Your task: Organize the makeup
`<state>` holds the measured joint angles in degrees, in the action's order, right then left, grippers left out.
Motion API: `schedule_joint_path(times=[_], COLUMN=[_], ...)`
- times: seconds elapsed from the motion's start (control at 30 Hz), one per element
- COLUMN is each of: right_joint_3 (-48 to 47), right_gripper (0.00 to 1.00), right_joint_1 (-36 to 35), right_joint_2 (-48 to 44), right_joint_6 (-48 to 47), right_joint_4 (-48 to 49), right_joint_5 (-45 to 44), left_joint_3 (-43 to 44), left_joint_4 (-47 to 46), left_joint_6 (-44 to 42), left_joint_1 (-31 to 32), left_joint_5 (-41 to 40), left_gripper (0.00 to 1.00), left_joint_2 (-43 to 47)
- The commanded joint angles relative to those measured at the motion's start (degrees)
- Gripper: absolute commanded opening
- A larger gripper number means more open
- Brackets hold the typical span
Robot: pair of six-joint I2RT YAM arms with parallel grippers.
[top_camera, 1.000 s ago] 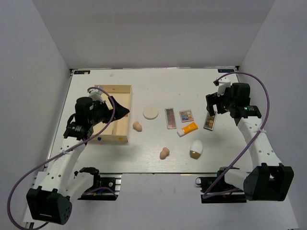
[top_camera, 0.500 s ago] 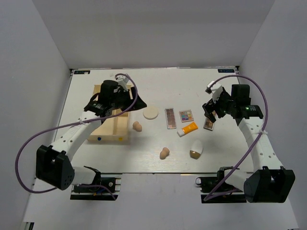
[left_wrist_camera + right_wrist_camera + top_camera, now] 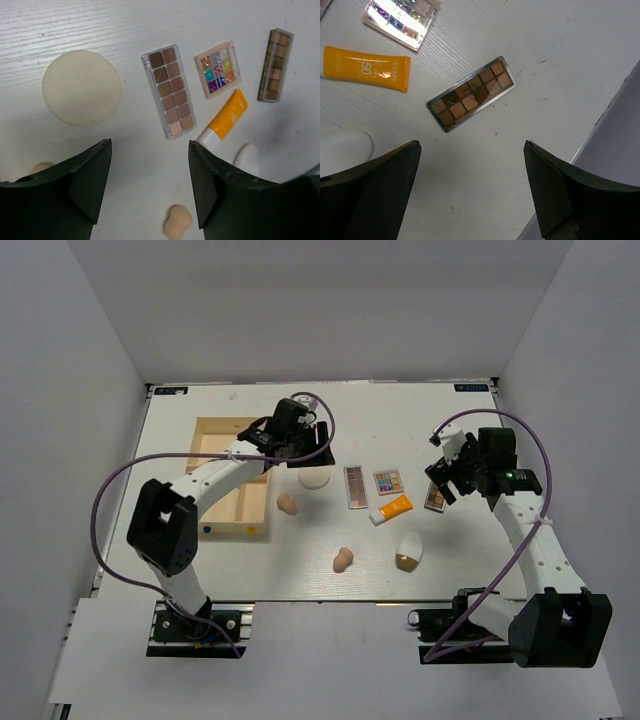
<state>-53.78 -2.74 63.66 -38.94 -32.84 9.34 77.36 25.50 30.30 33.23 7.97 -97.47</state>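
Cream-coloured round puff (image 3: 81,87) lies on the white table (image 3: 400,420) near the pale wooden divided box (image 3: 243,530). The left gripper (image 3: 150,185) hovers high near it, jaws apart and empty. Beside the puff lie a long brown palette (image 3: 168,91), a square multicolour palette (image 3: 218,69) and an orange white-capped tube (image 3: 226,118). The right gripper (image 3: 470,195) hangs spread wide, holding nothing, over a second brown palette (image 3: 471,93). Two peach egg-shaped sponges (image 3: 287,504) and a white-tan egg (image 3: 408,552) rest nearer the arms.
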Motion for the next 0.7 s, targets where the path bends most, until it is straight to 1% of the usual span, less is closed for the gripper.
schedule_joint_path(times=[0.0, 0.03, 0.1, 0.27, 0.37, 0.5, 0.67], right_joint_3=[-0.19, -0.27, -0.1, 0.69, 1.22, 1.83, 2.1], right_gripper=[0.89, 0.89, 0.89, 0.89, 0.89, 0.89, 0.89], right_joint_1=[-0.16, -0.16, -0.24, -0.16, -0.33, -0.33, -0.42], right_joint_2=[0.59, 0.59, 0.41, -0.11, -0.29, 0.15, 0.33], right_joint_6=[-0.08, -0.69, -0.96, -1.49, -1.75, -1.4, -0.88], right_joint_4=[1.99, 1.73, 1.46, 1.11, 0.93, 1.2, 1.38], right_joint_5=[-2.4, -2.31, -2.49, -3.28, -3.72, -3.89, -3.19], left_joint_3=[4.46, 5.33, 6.57, 13.41, 16.4, 18.26, 17.03], left_joint_4=[3.07, 2.89, 3.06, 7.54, 9.22, 10.98, 10.89], left_joint_6=[-1.47, -1.91, -2.27, -3.93, -5.87, -7.71, -9.39], left_joint_1=[1.04, 1.04, 0.52, -0.71, -1.24, -3.17, -4.22], left_joint_5=[-7.08, -7.09, -9.46, -11.21, -12.53, -12.28, -9.73], left_gripper=[0.73, 0.75, 0.75, 0.71, 0.69, 0.68, 0.65], left_joint_2=[-2.54, -4.38, -6.49, -14.05, -16.69, -19.42, -20.92])
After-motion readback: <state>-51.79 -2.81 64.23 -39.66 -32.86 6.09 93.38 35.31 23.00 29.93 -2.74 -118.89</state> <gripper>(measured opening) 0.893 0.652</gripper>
